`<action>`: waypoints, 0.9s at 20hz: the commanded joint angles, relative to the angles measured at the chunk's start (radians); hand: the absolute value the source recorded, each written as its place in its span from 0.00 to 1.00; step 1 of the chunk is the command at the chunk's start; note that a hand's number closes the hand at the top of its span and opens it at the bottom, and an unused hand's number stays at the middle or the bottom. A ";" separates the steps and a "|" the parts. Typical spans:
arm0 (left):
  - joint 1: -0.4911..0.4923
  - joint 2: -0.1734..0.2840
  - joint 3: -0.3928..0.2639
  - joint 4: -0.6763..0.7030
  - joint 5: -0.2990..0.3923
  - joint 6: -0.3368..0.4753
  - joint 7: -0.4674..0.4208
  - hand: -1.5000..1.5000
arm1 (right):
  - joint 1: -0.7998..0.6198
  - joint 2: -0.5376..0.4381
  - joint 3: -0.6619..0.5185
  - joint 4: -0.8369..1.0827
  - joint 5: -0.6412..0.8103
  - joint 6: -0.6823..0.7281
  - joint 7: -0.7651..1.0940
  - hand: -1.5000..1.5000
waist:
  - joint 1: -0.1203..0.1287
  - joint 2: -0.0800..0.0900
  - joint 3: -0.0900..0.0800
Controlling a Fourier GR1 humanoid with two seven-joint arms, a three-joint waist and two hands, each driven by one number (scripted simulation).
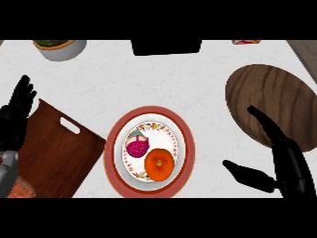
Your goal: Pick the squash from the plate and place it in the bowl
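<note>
The squash (159, 164), orange and round, sits on the near right of the plate (185, 148); probably firm, smooth and apt to roll, so clasp its sides; right hand (284, 158) spread open nearby, holding nothing.

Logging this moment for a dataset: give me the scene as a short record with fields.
squash: orange, on the plate
plate: red-rimmed, centre of counter, also holds a magenta item
bowl: dark wooden, right of the plate, nothing seen in it
right hand: open, over the bowl's near edge, holding nothing
left hand: open, resting at the left edge by the cutting board
</note>
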 commanded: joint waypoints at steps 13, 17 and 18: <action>0.002 -0.012 -0.020 -0.122 -0.010 -0.015 0.064 0.50 | -0.107 0.256 0.264 -0.467 0.626 0.514 0.782 0.00 | 0.086 0.040 0.007; 0.016 -0.005 -0.019 -0.127 -0.004 -0.045 0.036 0.50 | -0.127 0.291 0.271 -0.338 0.517 0.654 0.796 0.00 | 0.103 0.044 0.006; 0.008 -0.011 -0.031 -0.117 -0.010 -0.041 0.055 0.50 | -0.147 0.324 0.264 -0.346 0.484 0.698 0.824 0.00 | 0.100 0.046 0.005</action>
